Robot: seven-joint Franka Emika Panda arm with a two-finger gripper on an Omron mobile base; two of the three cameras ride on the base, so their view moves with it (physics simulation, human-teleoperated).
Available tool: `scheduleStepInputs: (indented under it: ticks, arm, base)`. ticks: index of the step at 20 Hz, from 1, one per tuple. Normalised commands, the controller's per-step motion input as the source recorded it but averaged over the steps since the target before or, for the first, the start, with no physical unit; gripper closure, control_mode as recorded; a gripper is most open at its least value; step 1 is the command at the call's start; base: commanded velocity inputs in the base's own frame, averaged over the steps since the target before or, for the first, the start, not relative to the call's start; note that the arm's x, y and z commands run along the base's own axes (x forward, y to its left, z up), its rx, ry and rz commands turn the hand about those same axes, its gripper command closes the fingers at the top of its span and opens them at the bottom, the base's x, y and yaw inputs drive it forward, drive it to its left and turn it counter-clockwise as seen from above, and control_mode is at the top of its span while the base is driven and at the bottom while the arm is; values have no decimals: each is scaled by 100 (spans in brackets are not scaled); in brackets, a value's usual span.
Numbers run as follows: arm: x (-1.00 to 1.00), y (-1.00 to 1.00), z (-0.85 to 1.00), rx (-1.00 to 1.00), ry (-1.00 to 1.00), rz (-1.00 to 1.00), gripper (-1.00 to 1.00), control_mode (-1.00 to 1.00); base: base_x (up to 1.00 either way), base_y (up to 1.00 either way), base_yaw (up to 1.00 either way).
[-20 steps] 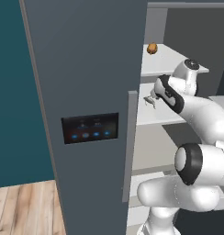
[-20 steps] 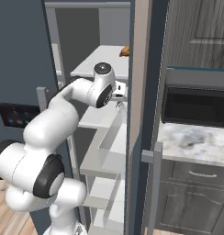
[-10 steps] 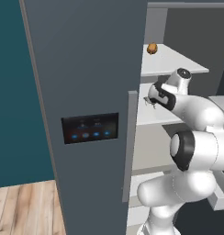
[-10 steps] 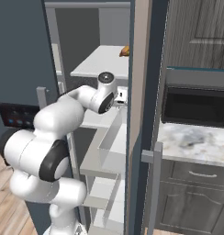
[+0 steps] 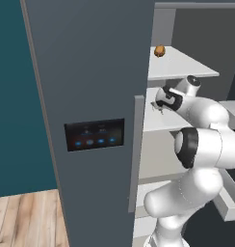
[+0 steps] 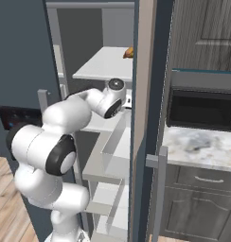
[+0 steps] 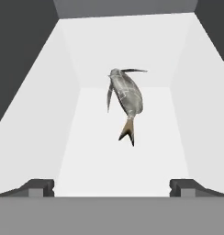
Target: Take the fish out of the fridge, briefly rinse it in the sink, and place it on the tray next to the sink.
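Gripper [image 7: 112, 186] released and spread wide, apart from the fish [image 7: 125, 98] lying on the fridge [image 5: 90, 96] shelf.

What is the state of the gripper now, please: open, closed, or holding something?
Gripper: open, holding nothing; the silvery grey fish with a brown tail lies apart from it, ahead on the white fridge shelf.

Glossy white rounded arm segments [image 5: 201, 144], bulging like stacked shells, broken by black ring joints [image 5: 186, 147], a grey-capped round knuckle [image 6: 116, 85] near the wrist, a black collar just before the hand, and two small dark grey blocky fingers [image 7: 40, 187] at the very end.
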Motion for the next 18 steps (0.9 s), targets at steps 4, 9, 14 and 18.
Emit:
scheduleStepInputs:
  ticks: [4, 9, 14, 18]
  arm:
    - [48, -21, -4, 0, 0, 0, -100, -100]
    - [55, -8, -23, 0, 0, 0, -100, -100]
    - [48, -1, -43, 0, 0, 0, -100, -100]
    - [47, -6, -23, 0, 0, 0, -100, -100]
  base:
    - [0, 0, 0]
    - [0, 0, 0]
    - [0, 0, 0]
    - [0, 0, 0]
